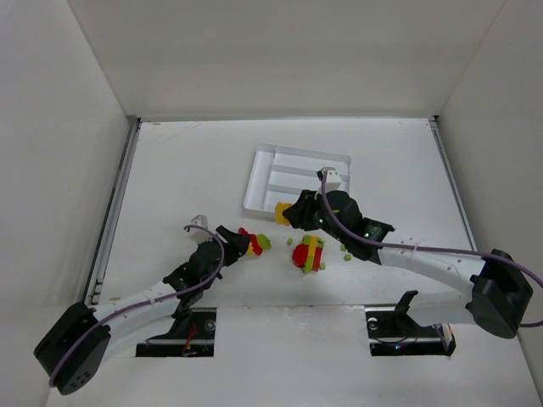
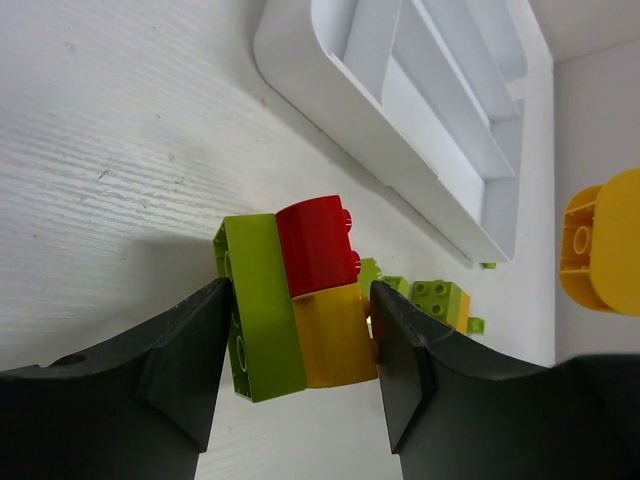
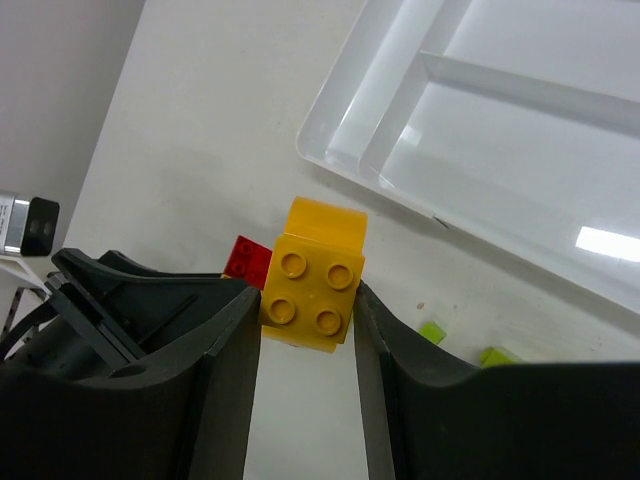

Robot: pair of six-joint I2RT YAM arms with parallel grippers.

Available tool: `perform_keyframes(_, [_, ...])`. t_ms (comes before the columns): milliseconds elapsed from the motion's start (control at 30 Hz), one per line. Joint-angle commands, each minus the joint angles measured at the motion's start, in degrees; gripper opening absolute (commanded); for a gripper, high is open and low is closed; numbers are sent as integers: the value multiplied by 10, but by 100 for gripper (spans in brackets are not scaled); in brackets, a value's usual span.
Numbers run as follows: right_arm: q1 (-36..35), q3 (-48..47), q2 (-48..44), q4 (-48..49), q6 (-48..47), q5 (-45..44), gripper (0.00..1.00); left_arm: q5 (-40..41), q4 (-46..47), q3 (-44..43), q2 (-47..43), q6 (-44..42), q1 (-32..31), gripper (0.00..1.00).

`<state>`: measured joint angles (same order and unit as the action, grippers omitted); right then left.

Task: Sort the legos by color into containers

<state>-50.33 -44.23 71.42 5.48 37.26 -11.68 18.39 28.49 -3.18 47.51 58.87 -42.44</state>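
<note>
My left gripper (image 1: pixel 246 243) (image 2: pixel 300 330) is shut on a clump of lego bricks (image 2: pixel 295 305), lime green, red and yellow-orange, held just above the table. My right gripper (image 1: pixel 288 214) (image 3: pixel 305 310) is shut on a yellow-orange four-stud brick (image 3: pixel 312 285) (image 1: pixel 282 212), just off the near edge of the white divided tray (image 1: pixel 254 182) (image 3: pixel 480 150) (image 2: pixel 420 130). The tray's slots look empty. Another clump of red, yellow and green bricks (image 1: pixel 309 253) lies on the table between the arms. Small lime green bricks (image 1: pixel 346 251) lie beside it.
White walls enclose the table on the left, back and right. A metal rail (image 1: pixel 114 203) runs along the left edge. A green and yellow brick (image 2: pixel 440 298) and small green studs (image 3: pixel 432 333) lie near the tray's front edge.
</note>
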Motion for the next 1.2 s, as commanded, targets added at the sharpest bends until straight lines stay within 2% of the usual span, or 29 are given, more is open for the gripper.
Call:
perform_keyframes(0, [-5, -13, 3, 13, -9, -13, 29, 55, -59, 29, 0, -9, -11, 41])
perform_keyframes(200, [-5, -11, -8, 13, -9, -15, 29, 57, -84, 20, -1, -11, -12, 63])
perform_keyframes(400, [-5, -15, -13, 14, -10, -12, 29, 61, -171, 0, -86, -17, -16, 82])
perform_keyframes(567, [-5, -18, -13, 23, -10, -2, 29, 71, -273, -45, -177, -54, -6, 84])
perform_keyframes(767, [10, -24, -13, 58, 18, 51, 28, 67, -341, -156, -223, -108, 10, 76])
perform_keyframes(833, [13, -26, -9, 80, 36, 72, 28, 60, -327, -178, -216, -87, 11, 71])
perform_keyframes(933, [21, -28, -1, 131, 76, 111, 28, 28, -259, -184, -180, -26, 9, 64])
perform_keyframes(1167, [41, -24, 30, 262, 178, 196, 28, -59, 7, -141, -72, 75, 27, 65])
